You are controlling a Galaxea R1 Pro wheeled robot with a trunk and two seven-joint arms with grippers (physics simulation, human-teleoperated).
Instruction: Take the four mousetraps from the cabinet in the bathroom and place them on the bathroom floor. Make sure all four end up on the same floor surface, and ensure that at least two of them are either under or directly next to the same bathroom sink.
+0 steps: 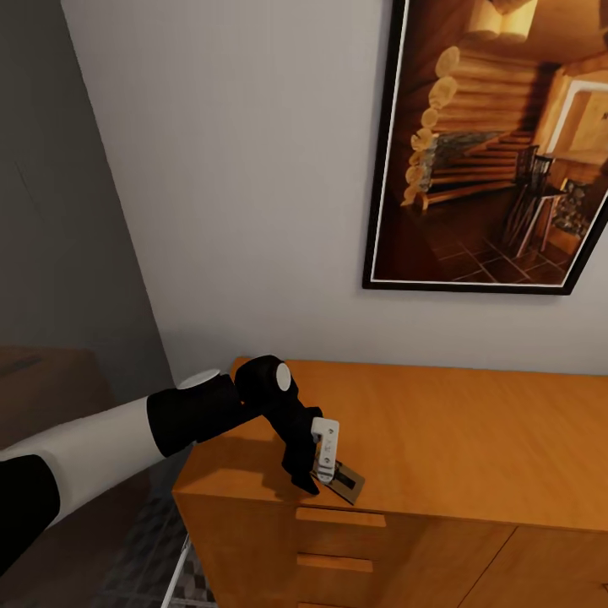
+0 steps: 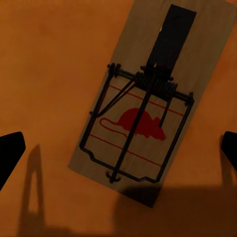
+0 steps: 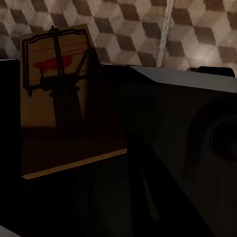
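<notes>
While the left arm reaches in from the side over the near corner of the orange-brown cabinet, its left gripper hangs just above a mousetrap lying flat on the cabinet top, close to the front edge and above the topmost drawer handle. From the left wrist camera the trap sits slantwise on the wood, a tan board with a red mouse printed on it, a dark wire bar and spring across it, and a black strip at one end. The two dark fingertips stand spread wide, one at each side of the board and clear of it, so nothing is grasped there; their shadows fall on the wood beside the trap. On the wall behind the cabinet hangs a black-framed picture of a log-cabin interior. Down beside the cabinet's end a strip of the cube-patterned floor shows. The right wrist camera looks along a second mousetrap, held upright against dark parts of the robot with the patterned floor tiles beyond it; that board appears to be carried by the right gripper, though its fingers are too dark for me to tell how they stand.
</notes>
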